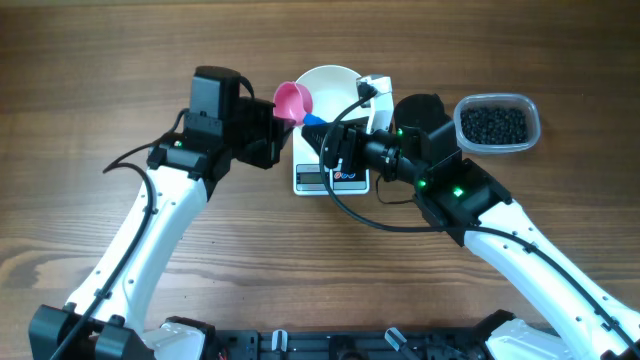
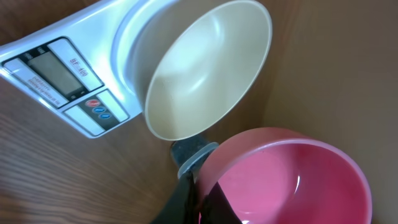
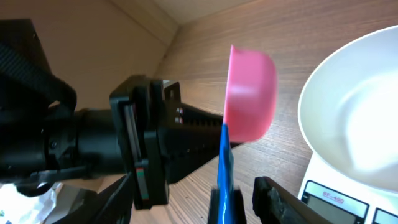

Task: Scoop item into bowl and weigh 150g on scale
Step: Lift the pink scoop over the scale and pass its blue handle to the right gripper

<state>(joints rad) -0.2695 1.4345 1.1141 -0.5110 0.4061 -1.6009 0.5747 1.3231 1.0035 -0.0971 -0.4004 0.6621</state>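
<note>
A pink scoop (image 1: 293,100) with a blue handle (image 1: 314,121) hangs left of the white bowl (image 1: 335,85), which stands empty on the white scale (image 1: 312,177). My left gripper (image 1: 279,126) is shut on the scoop at its cup; in the left wrist view its dark fingers (image 2: 186,199) pinch the edge of the empty pink cup (image 2: 292,180). My right gripper (image 3: 199,208) is open astride the blue handle (image 3: 224,162), with a gap on each side. The item, a heap of dark beads (image 1: 492,123), lies at the right.
The beads fill a clear plastic tub (image 1: 533,112) right of the scale, behind my right arm. The scale's display (image 2: 53,71) and buttons (image 2: 99,112) face the table's near side. Both arms crowd the space in front of the bowl.
</note>
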